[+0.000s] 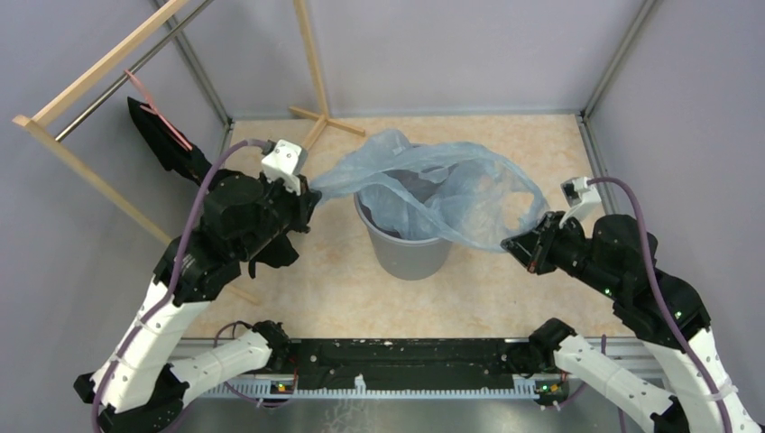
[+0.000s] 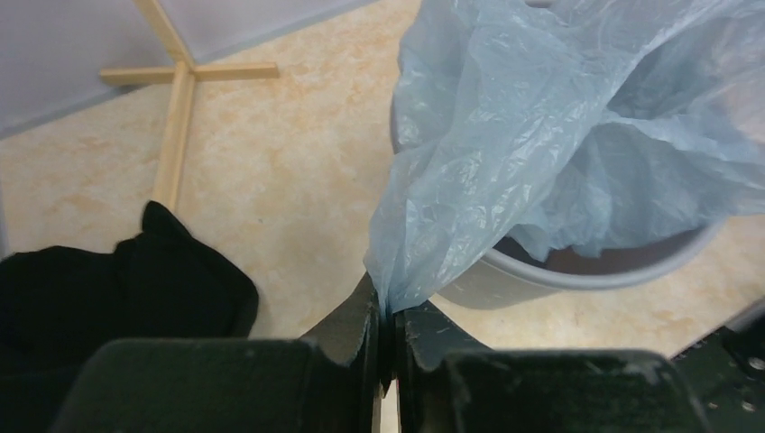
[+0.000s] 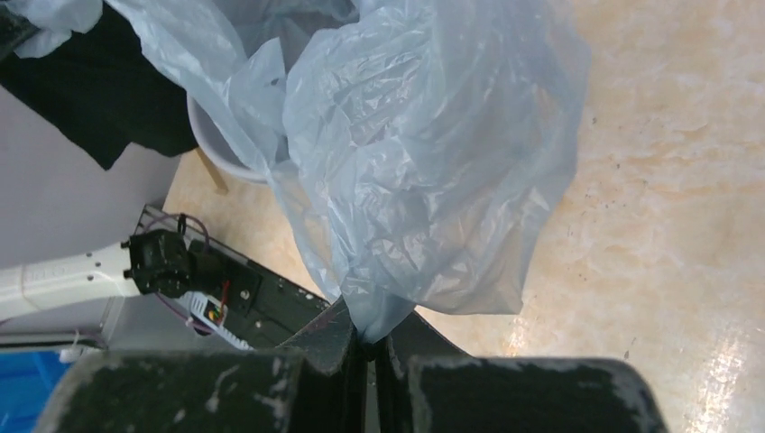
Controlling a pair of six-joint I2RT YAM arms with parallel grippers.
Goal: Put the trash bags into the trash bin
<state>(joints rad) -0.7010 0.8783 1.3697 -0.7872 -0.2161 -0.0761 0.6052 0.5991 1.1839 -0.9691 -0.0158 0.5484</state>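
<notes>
The trash bag [image 1: 433, 185] is thin pale-blue film, very light, floppy and crinkled. I judge it will sag, billow and slide rather than keep any shape, and it may tear if dragged hard over an edge. The best hold is a bunched bit of its edge on two opposite sides, so that the film spreads between them. It hangs stretched across the bin [image 1: 410, 257]: its middle droops into the mouth, while a wide fold spills over the rim on the right and hangs in the air. By my reckoning it is only partly in.

The grey bin stands upright on the tabletop [image 1: 307, 298], between the two arms.

The left fingers [image 2: 374, 316] are clenched on a gathered corner of film, just beside the bin's rim on its left, with nothing but film showing between them. The right fingers [image 3: 347, 336] are pinched tight on another bunch of film on the far side, above the tabletop and apart from the bin.

Further off, a black cloth [image 1: 162, 140] hangs from a wooden rack [image 1: 90, 72] at the back left
</notes>
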